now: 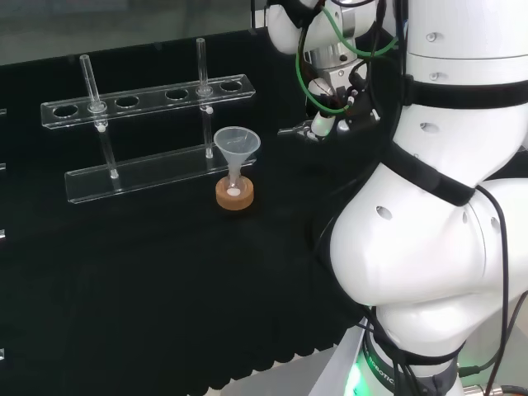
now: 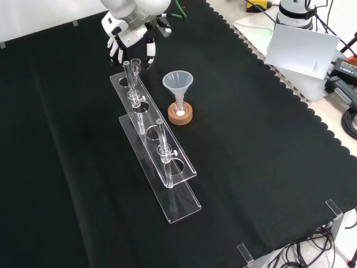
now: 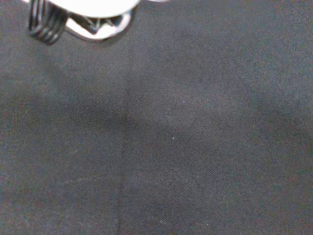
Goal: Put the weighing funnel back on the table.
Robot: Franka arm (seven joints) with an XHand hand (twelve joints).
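1. The funnel (image 1: 237, 142) stands mouth up in a small flask (image 1: 235, 189) holding a white speck, on a cork ring (image 1: 235, 199).
2. The weighing funnel (image 1: 294, 130), small and pale, juts from the curled fingers of the hand (image 2: 131, 38), above the cloth (image 1: 165, 272).

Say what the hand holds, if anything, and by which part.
The weighing funnel; by which part cannot be told. The hand hangs by the tube rack.
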